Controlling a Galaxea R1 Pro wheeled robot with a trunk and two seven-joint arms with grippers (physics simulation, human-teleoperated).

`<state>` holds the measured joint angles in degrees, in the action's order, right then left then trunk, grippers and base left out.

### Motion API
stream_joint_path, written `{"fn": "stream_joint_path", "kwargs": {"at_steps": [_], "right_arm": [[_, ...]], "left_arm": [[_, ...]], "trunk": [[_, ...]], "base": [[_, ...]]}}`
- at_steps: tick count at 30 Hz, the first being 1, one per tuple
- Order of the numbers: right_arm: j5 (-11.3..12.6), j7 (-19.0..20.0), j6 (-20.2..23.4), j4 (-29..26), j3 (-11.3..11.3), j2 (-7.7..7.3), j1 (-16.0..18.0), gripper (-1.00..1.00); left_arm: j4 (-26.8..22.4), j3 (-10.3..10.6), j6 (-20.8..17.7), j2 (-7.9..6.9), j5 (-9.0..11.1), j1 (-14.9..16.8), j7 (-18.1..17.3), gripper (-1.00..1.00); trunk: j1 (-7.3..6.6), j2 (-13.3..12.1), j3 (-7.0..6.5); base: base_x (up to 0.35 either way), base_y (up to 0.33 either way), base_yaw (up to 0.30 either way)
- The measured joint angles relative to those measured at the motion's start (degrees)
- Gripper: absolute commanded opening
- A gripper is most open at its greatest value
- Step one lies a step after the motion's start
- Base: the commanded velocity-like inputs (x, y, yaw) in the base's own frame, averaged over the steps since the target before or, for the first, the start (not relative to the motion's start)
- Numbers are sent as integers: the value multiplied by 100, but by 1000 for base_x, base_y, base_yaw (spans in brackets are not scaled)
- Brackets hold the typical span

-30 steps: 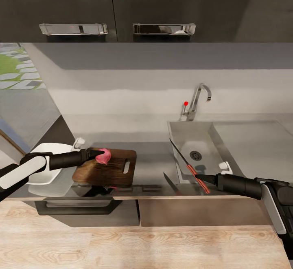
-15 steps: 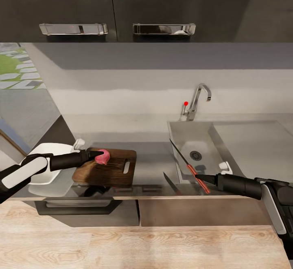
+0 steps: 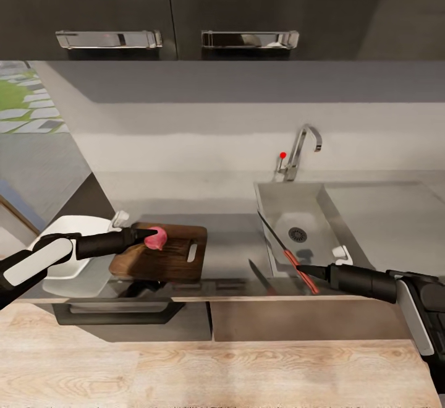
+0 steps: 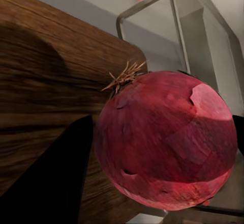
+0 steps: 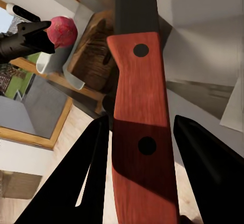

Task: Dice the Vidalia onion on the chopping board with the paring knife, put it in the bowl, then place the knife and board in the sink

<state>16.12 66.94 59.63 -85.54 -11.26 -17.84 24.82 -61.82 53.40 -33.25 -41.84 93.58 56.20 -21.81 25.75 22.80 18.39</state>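
While the left end effector (image 3: 148, 235) grips the onion (image 3: 157, 237) over the chopping board (image 3: 162, 252)
Right end effector (image 3: 314, 270) clamps the paring knife (image 3: 287, 252); dicing needs it brought left.

A: So where's the head cam sitting?

B: Up high, looking forward and down over the countertop (image 3: 228, 253), far enough back to take in the sink (image 3: 296, 222) at right, the chopping board (image 3: 162, 253) at left, the wall cabinets above and the floor below.

A: And the left wrist one?

B: Super close. It looks along the fingers right at the onion (image 4: 165, 140), with board grain (image 4: 46, 81) behind it and the tap (image 4: 170, 0) far off.

A: Right wrist?

B: Close on the knife (image 5: 140, 132) handle, facing across the counter, so it catches the same onion (image 5: 62, 31) and board (image 5: 94, 56) farther away. All three share that board area.
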Motion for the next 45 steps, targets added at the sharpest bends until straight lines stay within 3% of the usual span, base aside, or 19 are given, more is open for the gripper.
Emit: {"fn": "stream_joint_path", "kwargs": {"at_steps": [45], "right_arm": [[11, 8, 1, 63, -5, 0, 0, -100]], "left_arm": [[62, -28, 58, 21, -1, 0, 22, -100]], "trunk": [[0, 1, 351]], "base": [[0, 0, 0]]}}
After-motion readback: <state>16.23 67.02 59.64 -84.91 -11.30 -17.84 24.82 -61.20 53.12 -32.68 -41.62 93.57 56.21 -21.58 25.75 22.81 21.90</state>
